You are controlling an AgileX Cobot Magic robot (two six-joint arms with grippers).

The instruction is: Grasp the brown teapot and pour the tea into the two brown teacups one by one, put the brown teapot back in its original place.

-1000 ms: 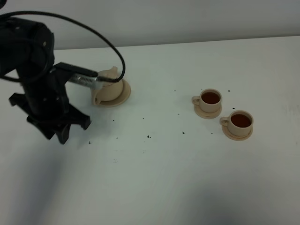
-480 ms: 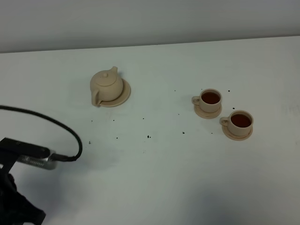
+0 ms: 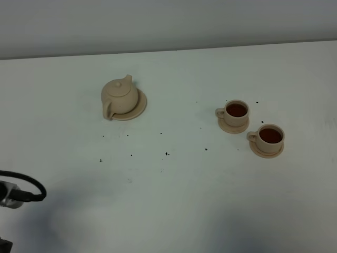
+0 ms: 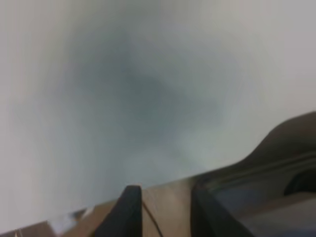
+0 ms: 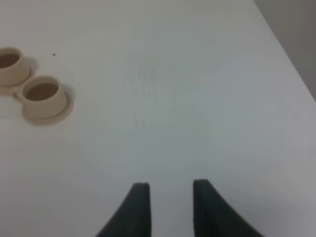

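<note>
The brown teapot stands upright on its wide saucer, the original place, at the back left of the table. The two brown teacups stand on their small saucers at the right, both holding dark tea. They also show in the right wrist view. My left gripper is open and empty over the table's front left edge, in a blurred view. My right gripper is open and empty, over bare table to the right of the cups.
Small dark specks are scattered on the white table between teapot and cups. A black cable and metal part of the left arm show at the lower left edge. A grey wall runs along the back.
The left arm has drawn back from beside the teapot toward the front left and almost left the exterior view. The teapot and cups have not moved.
</note>
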